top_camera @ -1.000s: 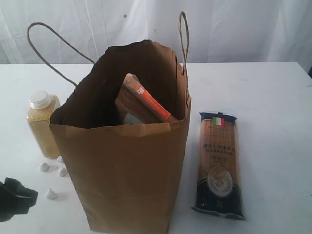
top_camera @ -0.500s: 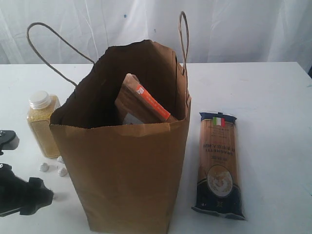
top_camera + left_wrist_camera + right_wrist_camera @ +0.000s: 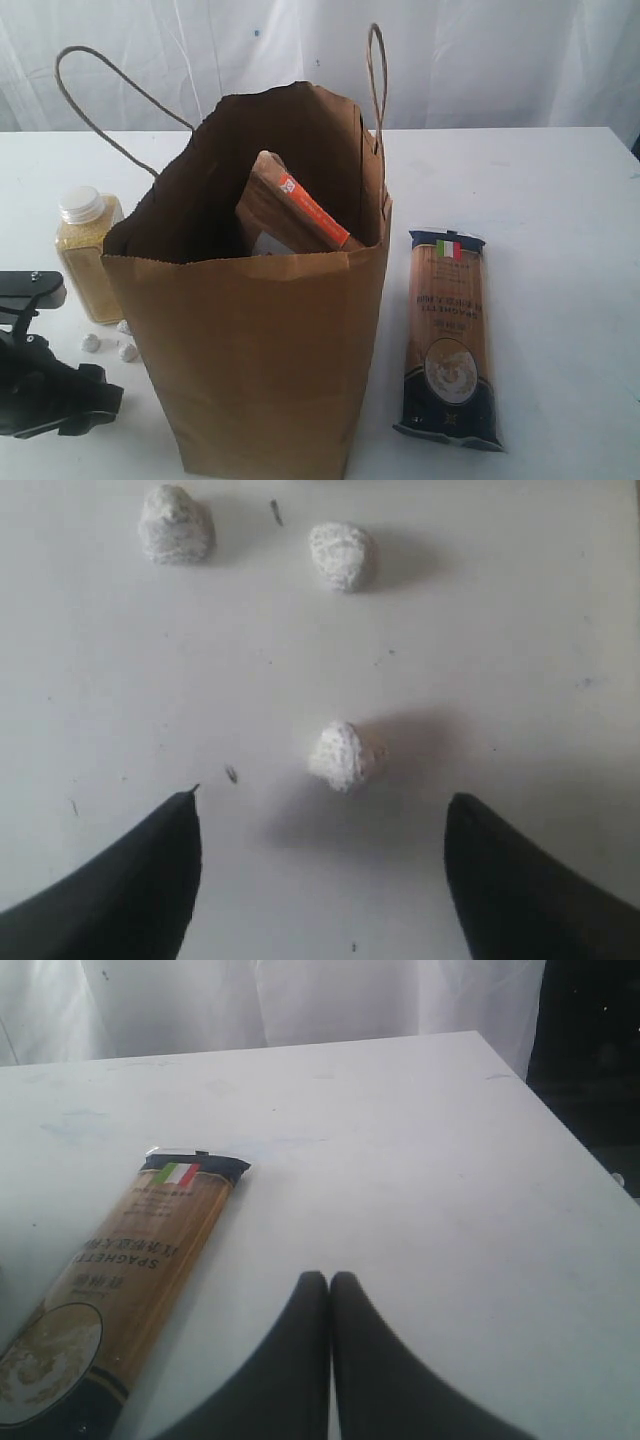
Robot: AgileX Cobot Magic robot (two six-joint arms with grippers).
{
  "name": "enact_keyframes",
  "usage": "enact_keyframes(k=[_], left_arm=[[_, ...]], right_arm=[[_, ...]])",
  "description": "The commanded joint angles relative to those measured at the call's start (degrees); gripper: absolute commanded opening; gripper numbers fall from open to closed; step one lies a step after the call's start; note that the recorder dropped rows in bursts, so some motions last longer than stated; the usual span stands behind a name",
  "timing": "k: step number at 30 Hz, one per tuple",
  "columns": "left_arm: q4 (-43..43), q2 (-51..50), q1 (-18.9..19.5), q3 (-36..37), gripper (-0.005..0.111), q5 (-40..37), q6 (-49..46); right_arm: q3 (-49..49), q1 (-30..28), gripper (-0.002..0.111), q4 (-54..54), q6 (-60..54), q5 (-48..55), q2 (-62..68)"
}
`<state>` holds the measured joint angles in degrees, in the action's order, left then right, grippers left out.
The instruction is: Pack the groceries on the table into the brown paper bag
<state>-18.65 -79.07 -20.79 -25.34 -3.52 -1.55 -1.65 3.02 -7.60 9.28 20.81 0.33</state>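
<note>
1. Brown kraft first: the brown paper bag (image 3: 260, 350) stands upright just beside my left claw (image 3: 50, 385), with the brown orange-labelled pouch (image 3: 297, 208) leaning inside it. The yellow-grain bottle (image 3: 85, 250) stands beyond the claw on the table (image 3: 560, 200), not yet packed.
2. My left claw is spread and carries nothing. One small white lump (image 3: 343, 755) lies on the tabletop just ahead of the gap between its jaws.
3. My right claw (image 3: 330, 1280) is pressed together and empty, with the dark-blue spaghetti packet (image 3: 120, 1270) lying flat off to one side of it.
4. Risk: if I close the left claw here, I pinch that lump rather than the bottle.
5. Risk: the left arm sits so near the bag wall that a careless swing could dent or tip the bag. I also judge the bottle could snag on the ragged rim on its way in.
6. A second ago only a bit of the left claw showed at the corner. It has since advanced toward the bottle and the bag, and it now covers one lump. Bag, pouch, bottle and packet have not moved.
</note>
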Motion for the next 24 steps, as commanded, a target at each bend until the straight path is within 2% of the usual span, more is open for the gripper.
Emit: enact_keyframes(k=[1,5,9,16,18,24], left_arm=[[-0.23,-2.37,-0.03,-0.19,0.070,1.47,-0.22],[-0.23,-5.00,-0.03,-0.19,0.069,2.09,-0.22],[-0.23,-7.00,-0.03,-0.94,0.061,2.66,-0.89],[-0.23,-9.44,-0.03,-2.19,0.057,-0.07,-1.52],[-0.23,-9.71,-0.03,-2.19,0.050,-0.86,-1.53],[-0.23,-9.86,-0.03,-2.19,0.002,-2.26,-1.62]], right_arm=[[0.11,-0.22,0.000,-0.19,-0.54,-0.44,-0.33],[0.11,-0.22,0.000,-0.19,-0.54,-0.44,-0.33],[0.11,-0.22,0.000,-0.19,-0.54,-0.33,-0.33],[0.11,-0.22,0.000,-0.19,-0.54,-0.33,-0.33],[0.11,-0.22,0.000,-0.19,-0.54,-0.33,-0.33],[0.11,-0.22,0.000,-0.19,-0.54,-0.33,-0.33]])
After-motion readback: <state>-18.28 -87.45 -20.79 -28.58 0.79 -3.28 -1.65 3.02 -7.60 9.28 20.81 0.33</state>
